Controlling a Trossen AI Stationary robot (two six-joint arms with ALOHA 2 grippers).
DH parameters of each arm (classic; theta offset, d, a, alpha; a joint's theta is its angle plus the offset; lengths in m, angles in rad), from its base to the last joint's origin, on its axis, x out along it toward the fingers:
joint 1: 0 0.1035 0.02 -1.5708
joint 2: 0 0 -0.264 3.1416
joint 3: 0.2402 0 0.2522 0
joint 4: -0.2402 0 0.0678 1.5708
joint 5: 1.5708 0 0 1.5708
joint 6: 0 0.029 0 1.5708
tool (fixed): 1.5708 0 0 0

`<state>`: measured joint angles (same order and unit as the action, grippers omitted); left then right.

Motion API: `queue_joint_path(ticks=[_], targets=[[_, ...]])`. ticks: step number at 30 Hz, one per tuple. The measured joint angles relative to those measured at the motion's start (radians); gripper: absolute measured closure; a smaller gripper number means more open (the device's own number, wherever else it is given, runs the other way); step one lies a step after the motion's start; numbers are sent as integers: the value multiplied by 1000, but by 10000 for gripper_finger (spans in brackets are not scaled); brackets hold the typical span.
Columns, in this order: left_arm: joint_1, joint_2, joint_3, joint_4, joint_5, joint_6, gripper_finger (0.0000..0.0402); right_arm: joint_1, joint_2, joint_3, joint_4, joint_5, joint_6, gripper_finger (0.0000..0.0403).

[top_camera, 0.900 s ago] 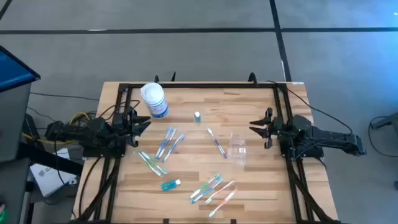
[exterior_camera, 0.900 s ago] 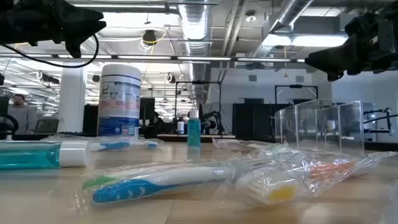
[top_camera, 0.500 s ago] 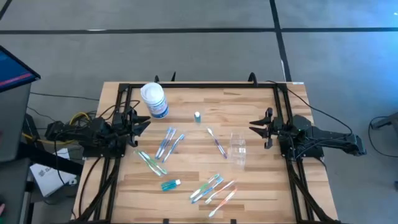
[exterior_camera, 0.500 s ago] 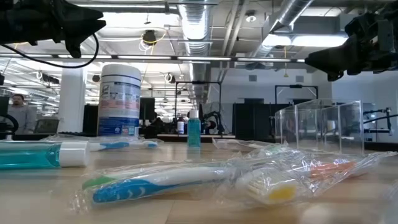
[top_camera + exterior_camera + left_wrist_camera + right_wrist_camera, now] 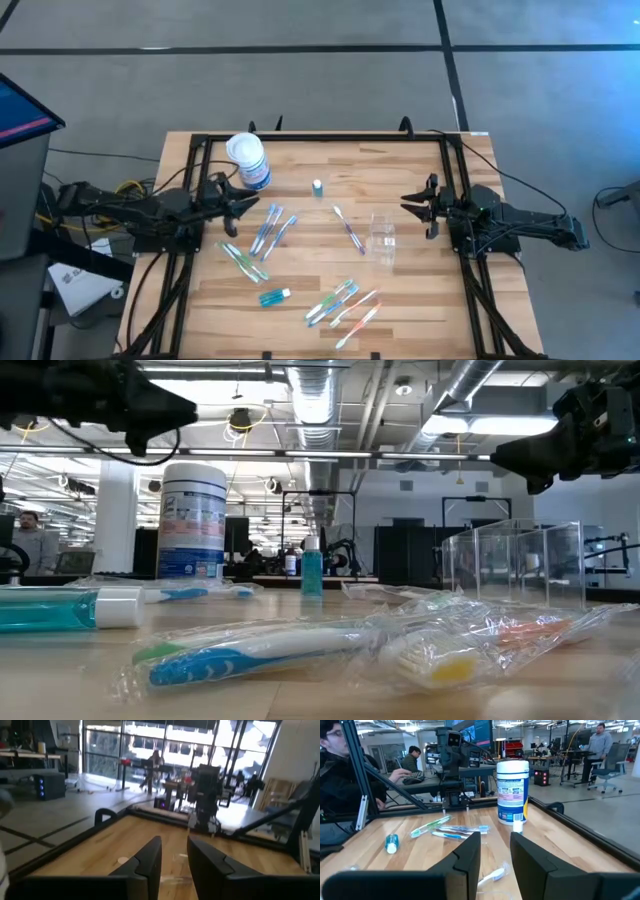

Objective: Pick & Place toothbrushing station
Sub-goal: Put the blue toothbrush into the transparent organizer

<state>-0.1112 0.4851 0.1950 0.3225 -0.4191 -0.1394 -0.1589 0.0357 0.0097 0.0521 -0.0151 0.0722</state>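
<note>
Wrapped toothbrushes lie flat in groups on the wooden table: one group (image 5: 272,228) left of centre, one brush (image 5: 348,228) in the middle, and a group (image 5: 345,303) near the front edge. The clear cup (image 5: 383,238) stands right of centre. One teal tube (image 5: 275,296) lies near the front, and a small one (image 5: 317,187) stands upright farther back. My left gripper (image 5: 250,203) hovers open just left of the left group, above the table. My right gripper (image 5: 415,205) waits open beside the cup, at the right. Neither has anything between its fingers (image 5: 150,857) (image 5: 467,852).
A white canister (image 5: 248,160) with a blue label stands at the far left of the table, close behind my left gripper. Black frame rails (image 5: 330,138) border the table. People sit and stand in the room beyond.
My left gripper has moved from the table's left edge toward the right, out over the table and closer to the left group of toothbrushes. My right gripper and all the objects have kept still.
</note>
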Motion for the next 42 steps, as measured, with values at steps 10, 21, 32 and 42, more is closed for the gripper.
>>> queue_joint_path(ticks=[10, 21, 32, 42], targets=[[-8, 408, 248, -170, 58, -15, 320, 10, 0, 0, 0, -3, 7, 305], [-68, 551, 421, -507, 52, -161, 320, 11, 0, 0, 0, -3, 8, 305], [-68, 580, 429, -862, 120, -508, 320, 11, 0, 0, 1, -3, 8, 305], [-67, 660, 398, -882, 173, -652, 320, 11, 0, 0, 0, -3, 8, 305]])
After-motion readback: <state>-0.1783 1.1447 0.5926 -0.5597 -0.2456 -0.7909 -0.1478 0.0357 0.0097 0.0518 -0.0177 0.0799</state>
